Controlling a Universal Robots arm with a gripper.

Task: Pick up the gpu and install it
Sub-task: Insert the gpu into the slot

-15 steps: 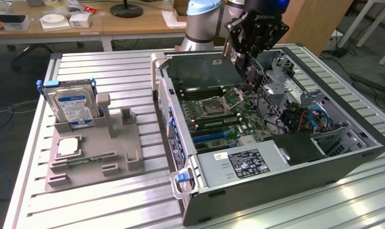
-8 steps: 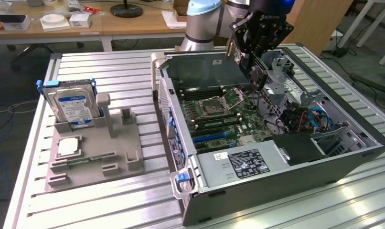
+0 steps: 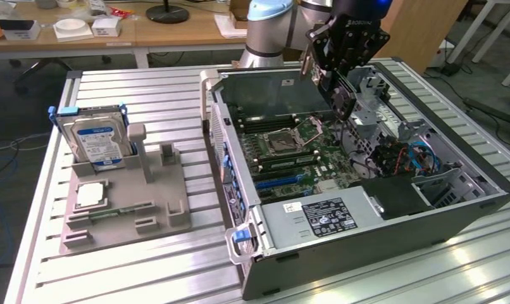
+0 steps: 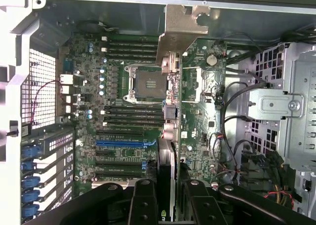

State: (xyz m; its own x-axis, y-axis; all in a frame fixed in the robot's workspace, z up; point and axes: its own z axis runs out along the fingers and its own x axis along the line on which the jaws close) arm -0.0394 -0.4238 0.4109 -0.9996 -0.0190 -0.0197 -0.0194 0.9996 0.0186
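My gripper hangs over the open computer case, shut on the gpu. The dark card is held on edge above the motherboard. In the wrist view the gpu runs edge-on between my black fingers, and its silvery end bracket reaches toward the case's rear wall. It hovers over the area between the CPU socket and the right side of the board. The blue expansion slot lies off to one side of the card, with dark slots beside it.
A grey fixture at the exterior view's left holds an upright silver hard drive, a CPU chip and a memory stick. Inside the case are the power supply, a drive cage and loose cables.
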